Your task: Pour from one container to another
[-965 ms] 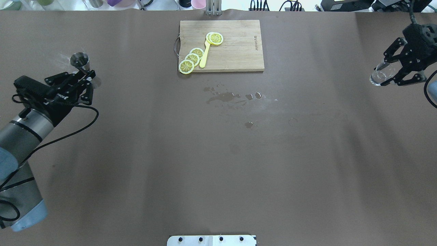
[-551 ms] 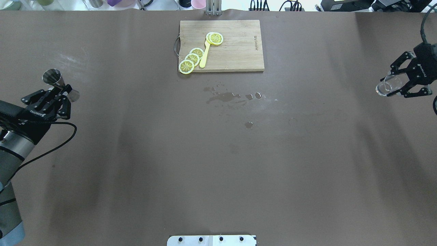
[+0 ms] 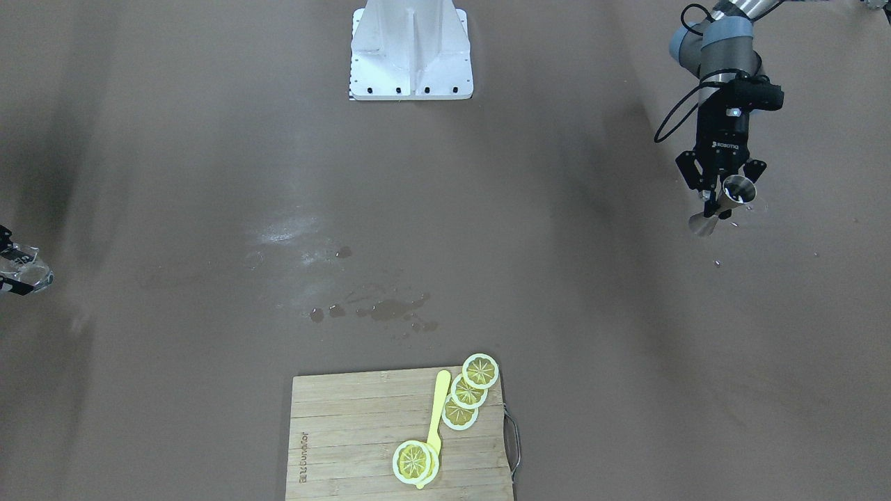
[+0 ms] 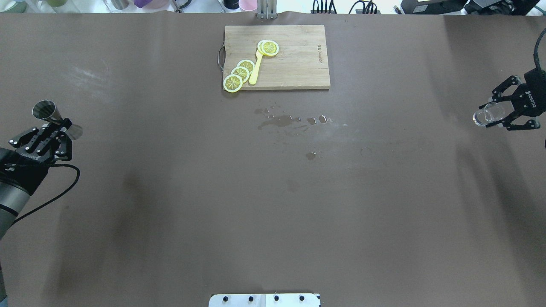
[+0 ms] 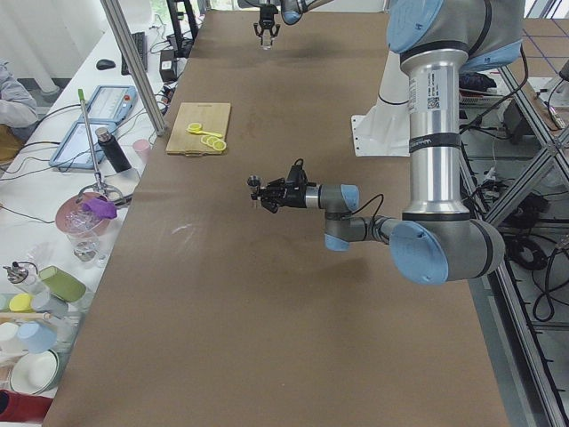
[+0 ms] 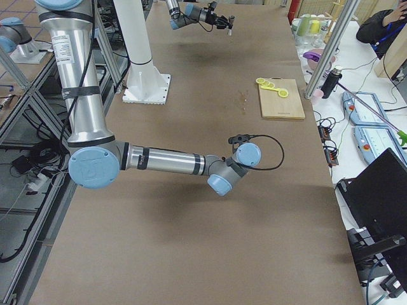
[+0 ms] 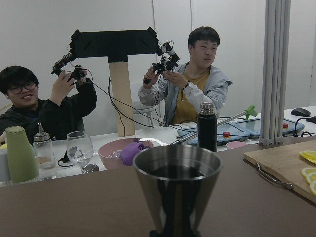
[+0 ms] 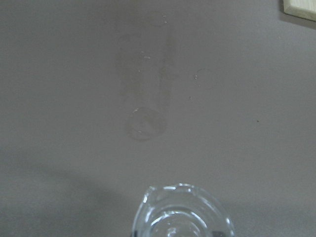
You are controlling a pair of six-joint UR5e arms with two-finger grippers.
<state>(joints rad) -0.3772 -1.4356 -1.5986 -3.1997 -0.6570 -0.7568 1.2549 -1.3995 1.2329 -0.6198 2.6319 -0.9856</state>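
A steel double-ended jigger (image 4: 46, 111) is held above the table at the far left, my left gripper (image 4: 60, 125) shut on its waist. It stays upright in the left wrist view, where the jigger (image 7: 177, 183) fills the lower middle. From the front the same jigger (image 3: 725, 197) hangs below the left gripper (image 3: 720, 195). At the far right edge, my right gripper (image 4: 497, 114) is shut on a clear glass (image 4: 485, 116), held off the table. The glass (image 8: 181, 213) rim shows at the bottom of the right wrist view, and the glass (image 3: 19, 268) sits at the front view's left edge.
A wooden cutting board (image 4: 294, 64) with lemon slices (image 4: 239, 73) and a yellow spoon (image 4: 256, 70) lies at the far middle. Spilled liquid (image 4: 279, 121) marks the brown table below it. The robot base (image 4: 264, 299) is at the near edge.
The left gripper has carried the jigger leftward and back toward the robot. The right gripper has drawn the glass back toward the robot along the right edge.
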